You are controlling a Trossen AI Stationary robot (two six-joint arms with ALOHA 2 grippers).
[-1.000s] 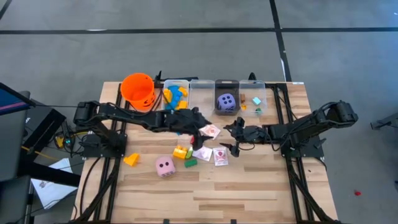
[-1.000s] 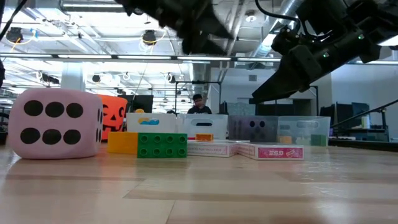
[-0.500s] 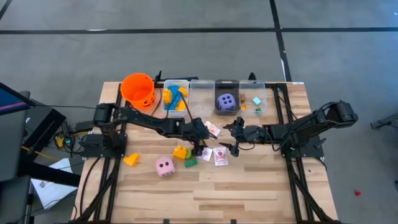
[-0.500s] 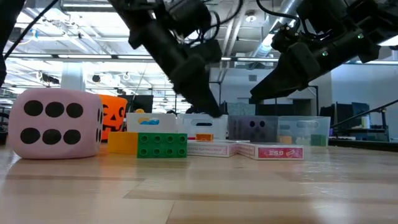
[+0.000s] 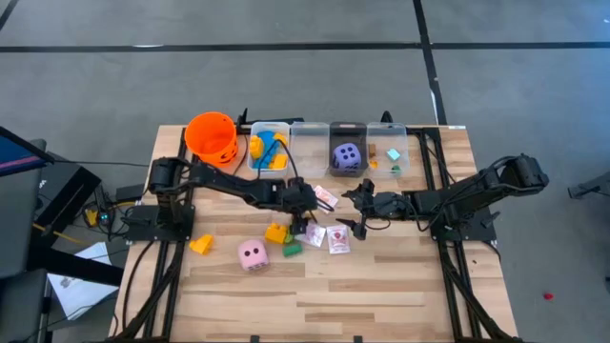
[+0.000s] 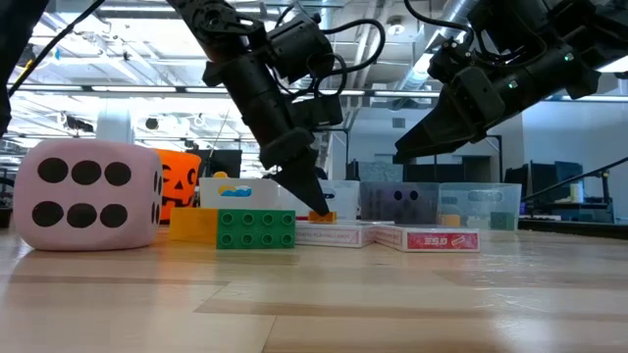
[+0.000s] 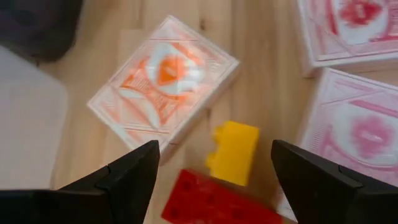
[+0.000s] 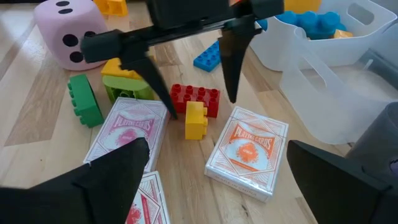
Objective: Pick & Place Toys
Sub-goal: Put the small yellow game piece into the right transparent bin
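Nearest, the pink die (image 5: 252, 254), green block (image 5: 292, 250) and card packs (image 5: 337, 238) lie unsorted on the worktop (image 5: 381, 286). At centre, the left gripper (image 5: 298, 225), jaws spread, hangs over the yellow block (image 7: 233, 152). Right gripper (image 5: 355, 211), jaws spread, waits at three o'clock. At twelve, bins (image 5: 310, 145) hold the purple die (image 5: 345, 154) and blue blocks (image 5: 272, 149): roughly half done.

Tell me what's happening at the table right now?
Left gripper open, fingers straddling yellow block and red block. Right gripper open, hovering nearby. Card decks crowd the blocks.
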